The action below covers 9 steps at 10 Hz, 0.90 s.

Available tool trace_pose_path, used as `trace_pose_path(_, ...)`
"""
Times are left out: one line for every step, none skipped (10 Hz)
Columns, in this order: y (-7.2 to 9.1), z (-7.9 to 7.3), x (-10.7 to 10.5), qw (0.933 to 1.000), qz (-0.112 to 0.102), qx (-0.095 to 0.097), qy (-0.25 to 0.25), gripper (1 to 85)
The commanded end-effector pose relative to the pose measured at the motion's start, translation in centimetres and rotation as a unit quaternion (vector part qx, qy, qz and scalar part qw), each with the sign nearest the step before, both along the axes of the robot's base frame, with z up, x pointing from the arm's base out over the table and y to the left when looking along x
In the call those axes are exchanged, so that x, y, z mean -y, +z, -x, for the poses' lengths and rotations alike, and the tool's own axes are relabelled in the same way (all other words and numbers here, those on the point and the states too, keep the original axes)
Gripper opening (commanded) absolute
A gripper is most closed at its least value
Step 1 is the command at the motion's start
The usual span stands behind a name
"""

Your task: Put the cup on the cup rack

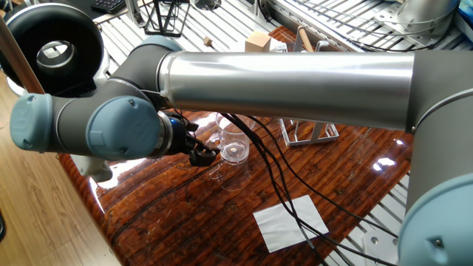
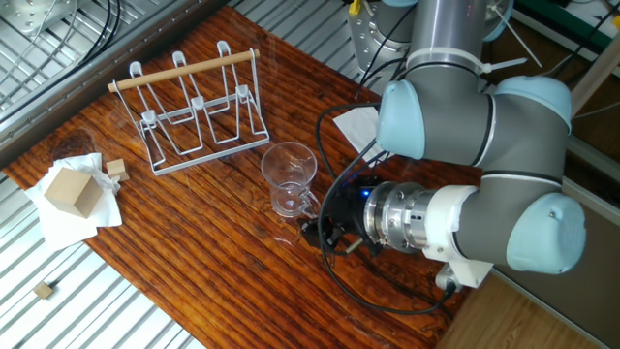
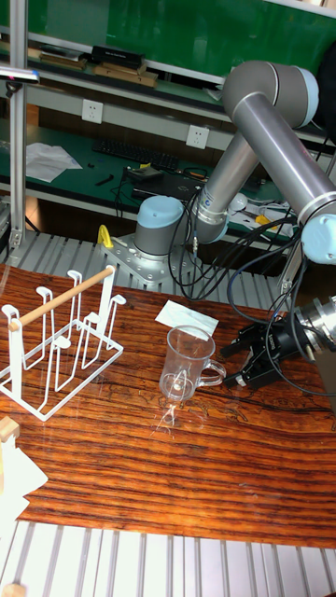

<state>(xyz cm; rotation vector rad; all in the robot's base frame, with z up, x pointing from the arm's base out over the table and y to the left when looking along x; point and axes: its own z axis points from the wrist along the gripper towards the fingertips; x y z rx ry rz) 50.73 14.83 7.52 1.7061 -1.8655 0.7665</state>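
Observation:
The cup (image 3: 185, 362) is a clear glass with a side handle, standing upright on the wooden table; it also shows as the cup (image 2: 289, 177) and the cup (image 1: 233, 145). My gripper (image 3: 230, 367) is open and is held tilted above the table just right of it, with its black fingertips on either side of the handle's outer end. It shows again as the gripper (image 2: 314, 231) and the gripper (image 1: 208, 154). The cup rack (image 2: 197, 114), white wire with a wooden rod, stands apart at the table's far side. It is also visible as the cup rack (image 3: 58, 341) and, mostly hidden by my arm, the cup rack (image 1: 310, 133).
A white paper (image 2: 356, 127) lies behind the cup near the arm's base. A wooden block on crumpled paper (image 2: 70, 192) and a small cube (image 2: 116, 168) sit left of the rack. A black wire stand (image 1: 164, 18) is off the table. My cables (image 1: 281, 185) hang over the tabletop.

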Motion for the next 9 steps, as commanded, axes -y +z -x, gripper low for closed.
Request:
trace_pose_path(-0.9, 0.2, -0.3, 0.9999, -0.012, 0.000, -0.007, 74.3)
trace_pose_path(-1.0, 0.1, -0.2, 0.9999, -0.011, 0.001, -0.006, 74.7)
trace_pose_path(-1.2, 0.1, -0.1, 0.9999, -0.009, 0.001, -0.005, 75.0)
trace_pose_path(-0.8, 0.1, 0.4, 1.0000, 0.003, 0.000, -0.003, 75.0)
trace_pose_path(-0.5, 0.2, 0.7, 0.9999, 0.013, -0.003, -0.003, 74.7)
trace_pose_path(-0.4, 0.3, 1.0, 0.9998, 0.017, -0.005, -0.003, 74.7)
trace_pose_path(-0.5, 0.4, 1.1, 0.9998, 0.019, -0.006, -0.003, 74.7)
trace_pose_path(-0.6, 0.5, 1.1, 0.9998, 0.020, -0.007, -0.002, 74.7)
trace_pose_path(-0.9, 0.5, 1.0, 0.9998, 0.020, -0.006, -0.003, 74.7)
